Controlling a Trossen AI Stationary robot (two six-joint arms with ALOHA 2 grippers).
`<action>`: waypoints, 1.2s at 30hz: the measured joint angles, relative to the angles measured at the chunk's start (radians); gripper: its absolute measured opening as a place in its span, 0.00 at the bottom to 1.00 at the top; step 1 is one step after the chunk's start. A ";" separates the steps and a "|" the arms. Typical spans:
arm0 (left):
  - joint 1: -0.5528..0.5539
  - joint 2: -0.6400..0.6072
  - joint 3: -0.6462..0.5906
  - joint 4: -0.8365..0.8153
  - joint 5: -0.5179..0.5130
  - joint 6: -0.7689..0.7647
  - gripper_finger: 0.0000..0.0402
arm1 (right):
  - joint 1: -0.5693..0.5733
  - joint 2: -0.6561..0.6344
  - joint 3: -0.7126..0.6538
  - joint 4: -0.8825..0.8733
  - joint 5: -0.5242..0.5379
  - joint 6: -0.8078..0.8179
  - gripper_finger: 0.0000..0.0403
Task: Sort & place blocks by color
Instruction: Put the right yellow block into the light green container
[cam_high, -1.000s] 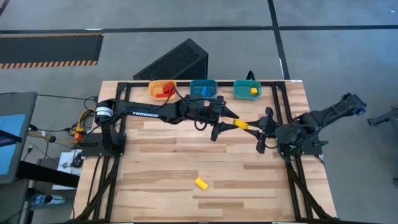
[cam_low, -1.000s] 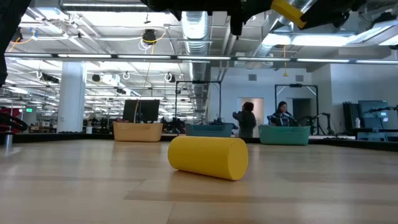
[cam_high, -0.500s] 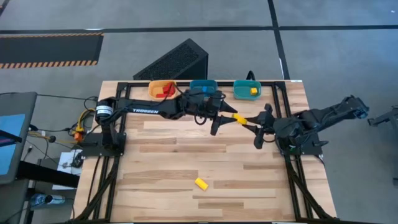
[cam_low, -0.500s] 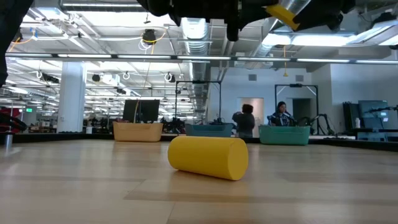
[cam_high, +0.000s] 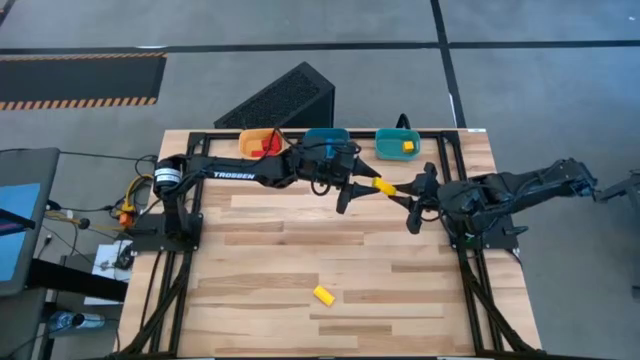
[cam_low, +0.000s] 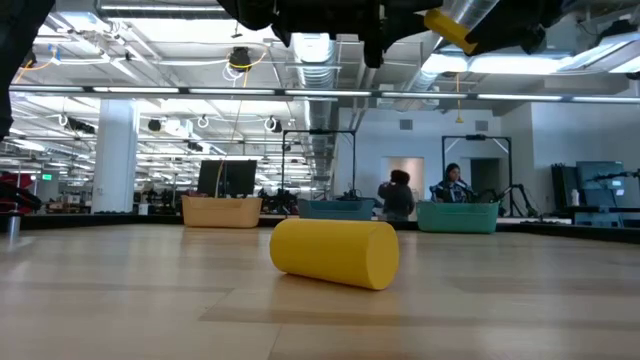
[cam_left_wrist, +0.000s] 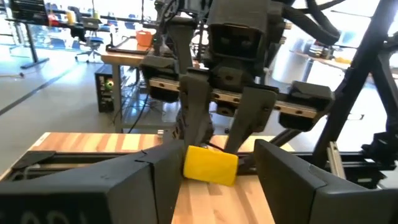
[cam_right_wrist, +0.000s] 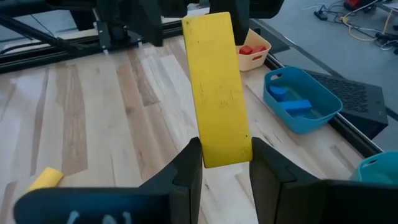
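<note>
A yellow bar (cam_high: 383, 187) hangs high above the table's far middle, and shows at the top of the low view (cam_low: 450, 25). My right gripper (cam_right_wrist: 226, 149), reaching in from the table's right (cam_high: 408, 200), is shut on it. My left gripper (cam_left_wrist: 217, 155) comes level from the left (cam_high: 352, 190) and is open. Its fingers stand on either side of the bar's free end (cam_left_wrist: 210, 165); I cannot tell whether they touch it. Another yellow block (cam_high: 323, 294) lies on its side on the near table (cam_low: 335, 252). My right gripper pinches the yellow bar's near end (cam_right_wrist: 227, 158) between its two fingers, which press on its two narrow long sides. The fingers come from the table's right, slanting a little down, and lie along the bar. The bar sticks out ahead of them, lifted clear of the table.
Three bins stand in a row at the far edge: an orange one (cam_high: 262, 143) with red blocks, a blue one (cam_high: 325, 140) with blue blocks, and a teal one (cam_high: 398, 145) with a yellow block. Black frame rails (cam_high: 455, 160) edge the table. People stand in the room behind (cam_low: 398, 195).
Both grippers have gone a little toward the table's far edge, keeping together. The yellow bar has gone with them, staying high and clear of the table.
</note>
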 joint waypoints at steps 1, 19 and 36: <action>0.000 0.000 0.000 0.000 0.003 0.001 0.43 | -0.004 0.000 0.000 0.000 -0.004 0.000 0.27; 0.039 -0.004 0.002 -0.036 0.019 0.081 0.19 | -0.086 0.001 -0.001 0.061 -0.079 -0.001 0.27; 0.181 0.030 0.004 -0.035 -0.034 0.062 0.20 | -0.269 -0.010 0.000 0.102 0.026 0.296 0.54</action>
